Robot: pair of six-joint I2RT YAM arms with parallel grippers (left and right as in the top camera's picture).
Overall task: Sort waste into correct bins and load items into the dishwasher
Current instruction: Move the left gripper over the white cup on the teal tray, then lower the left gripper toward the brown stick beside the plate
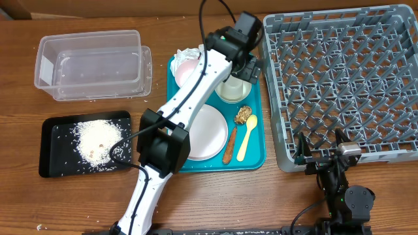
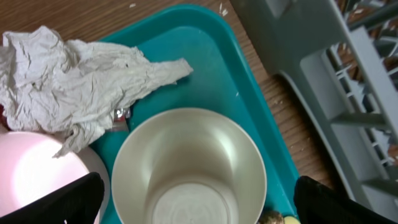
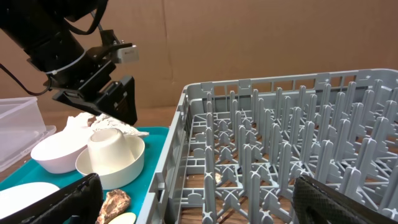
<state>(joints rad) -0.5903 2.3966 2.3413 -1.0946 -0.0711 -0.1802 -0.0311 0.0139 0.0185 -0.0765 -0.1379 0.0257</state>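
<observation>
Wooden table (image 1: 98,13): rice (image 1: 96,140) in black tray (image 1: 52,163); clear tub (image 1: 46,52) and dish rack (image 1: 269,98) empty; plate (image 1: 209,130), bowls (image 3: 56,152), napkin (image 2: 68,68) sit on teal tray (image 1: 255,153). Left gripper (image 1: 248,67) and right gripper (image 1: 320,151) gape wide, holding nothing.

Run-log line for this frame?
left claw open above cup in bowl | right claw open by dish rack | rice on black tray
</observation>
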